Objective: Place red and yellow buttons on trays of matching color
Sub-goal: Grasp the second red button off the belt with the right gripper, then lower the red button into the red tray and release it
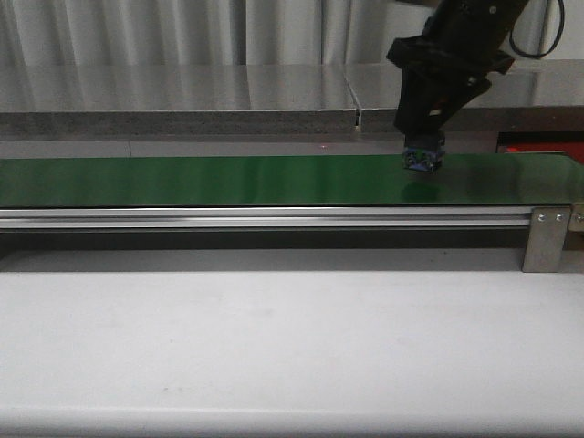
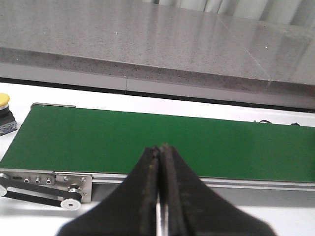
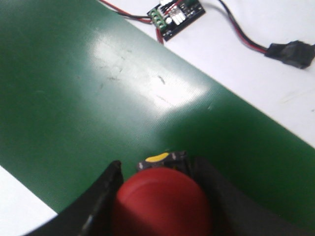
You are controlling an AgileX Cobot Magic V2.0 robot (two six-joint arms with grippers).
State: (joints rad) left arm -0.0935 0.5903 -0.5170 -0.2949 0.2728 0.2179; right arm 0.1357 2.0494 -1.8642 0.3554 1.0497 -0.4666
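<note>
Green belt (image 1: 228, 180): long, running across my front, bare but for one spot at its right.
Red tray (image 1: 545, 148): only an edge shows, behind the belt's right end.
My right gripper (image 1: 423, 162): just above the belt, fingers clamped around a red button (image 3: 162, 204).
My left gripper (image 2: 160, 196): fingers pressed together, holding nothing.
Yellow button (image 2: 4, 100): off the belt's left end, unsorted.
Handling note: I should lift straight up, grip firm, clear the belt before swinging to the tray.
</note>
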